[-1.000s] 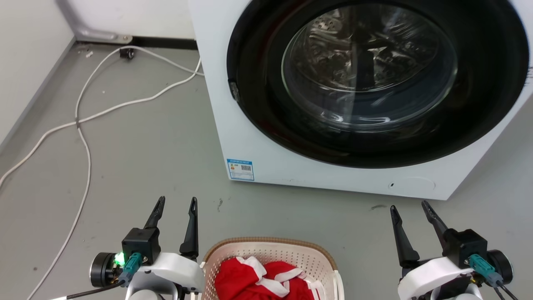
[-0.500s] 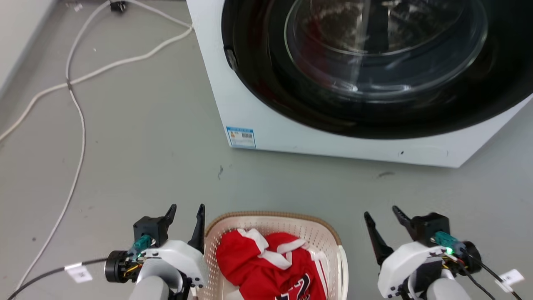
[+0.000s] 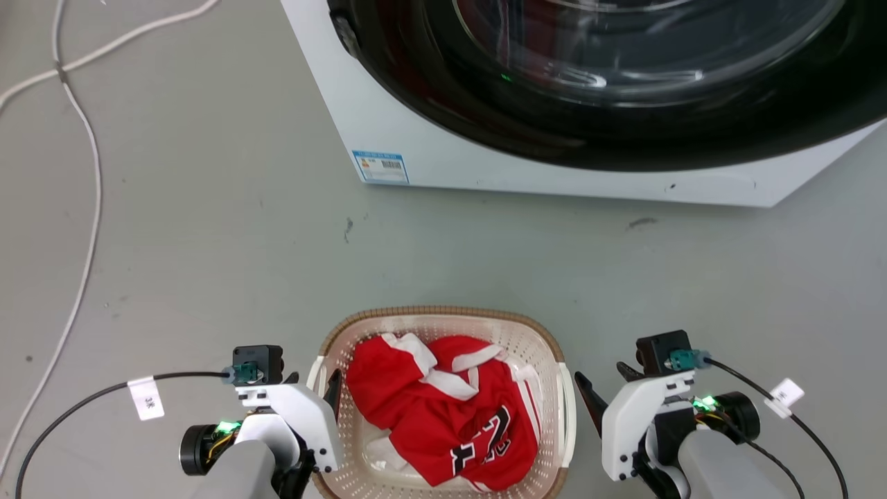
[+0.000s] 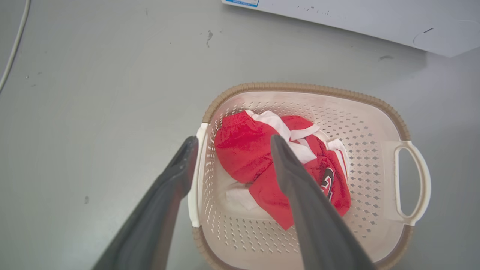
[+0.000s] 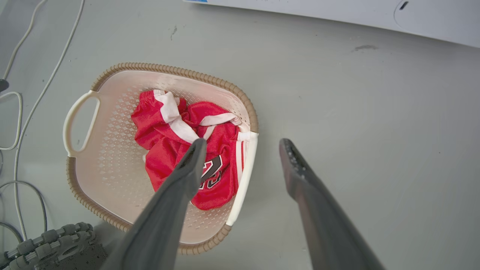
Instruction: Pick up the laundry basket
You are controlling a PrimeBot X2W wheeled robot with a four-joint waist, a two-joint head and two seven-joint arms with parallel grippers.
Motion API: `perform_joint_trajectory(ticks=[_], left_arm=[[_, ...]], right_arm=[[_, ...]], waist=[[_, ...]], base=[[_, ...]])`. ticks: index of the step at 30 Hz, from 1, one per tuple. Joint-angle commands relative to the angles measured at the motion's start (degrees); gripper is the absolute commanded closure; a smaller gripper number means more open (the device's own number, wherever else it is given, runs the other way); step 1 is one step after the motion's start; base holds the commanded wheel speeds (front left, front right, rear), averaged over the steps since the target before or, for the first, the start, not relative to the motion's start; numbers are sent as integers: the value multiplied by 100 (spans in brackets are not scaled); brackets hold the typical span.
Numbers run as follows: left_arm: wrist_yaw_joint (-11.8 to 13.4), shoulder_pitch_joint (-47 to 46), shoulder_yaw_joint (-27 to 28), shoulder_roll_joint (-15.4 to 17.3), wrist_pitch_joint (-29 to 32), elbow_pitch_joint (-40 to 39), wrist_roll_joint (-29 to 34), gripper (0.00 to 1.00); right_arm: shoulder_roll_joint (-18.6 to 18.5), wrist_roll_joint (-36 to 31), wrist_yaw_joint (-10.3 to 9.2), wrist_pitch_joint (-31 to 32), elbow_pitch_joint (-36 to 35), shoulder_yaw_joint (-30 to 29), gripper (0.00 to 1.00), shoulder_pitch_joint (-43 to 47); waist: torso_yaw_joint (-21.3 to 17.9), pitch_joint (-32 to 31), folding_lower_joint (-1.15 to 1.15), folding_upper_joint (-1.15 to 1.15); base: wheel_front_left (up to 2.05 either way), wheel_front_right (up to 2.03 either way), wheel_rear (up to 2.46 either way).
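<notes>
Open floor (image 3: 208,277) flanking laundry basket (image 3: 438,311); washer (image 3: 485,166) beyond

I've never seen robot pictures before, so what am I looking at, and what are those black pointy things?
The pictures come from the robot's own cameras. One sits on its head and looks down at the grey floor. Two sit on its wrists. The black pointy things are its fingers: two on the left gripper, two on the right gripper. Both grippers are open and hold nothing. Between them on the floor stands the laundry basket, with a red shirt inside. The big white box beyond it is a washing machine.
</notes>
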Motion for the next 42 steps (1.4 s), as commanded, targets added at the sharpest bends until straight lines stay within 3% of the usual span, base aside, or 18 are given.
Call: perform_joint_trajectory(ticks=[1,9,19,41,42], left_arm=[[-8,-123,-54,51,71,87,-88,0],[-4,-498,-406,249,680,556,-700,0],[-5,-982,-608,442,929,769,-1181,0],[-6,-1625,-1024,441,937,975,-1746,0],[-6,-1639,-1044,434,938,974,-1776,59]], right_arm=[[11,65,-2,34,125,54,0,-163],[9,591,-2,334,1048,601,0,-849],[8,1051,-2,409,1750,1235,0,-1611],[8,1963,-2,605,2062,2353,0,-2472],[8,2011,-2,657,2063,2407,27,-2488]], waist=[[-44,128,-1,0],[-141,707,-1,0],[-191,1467,-1,0],[-241,2556,-1,0],[-235,2578,-1,0]], base=[[0,0,0],[0,0,0],[0,0,0],[0,0,0],[0,0,0]])
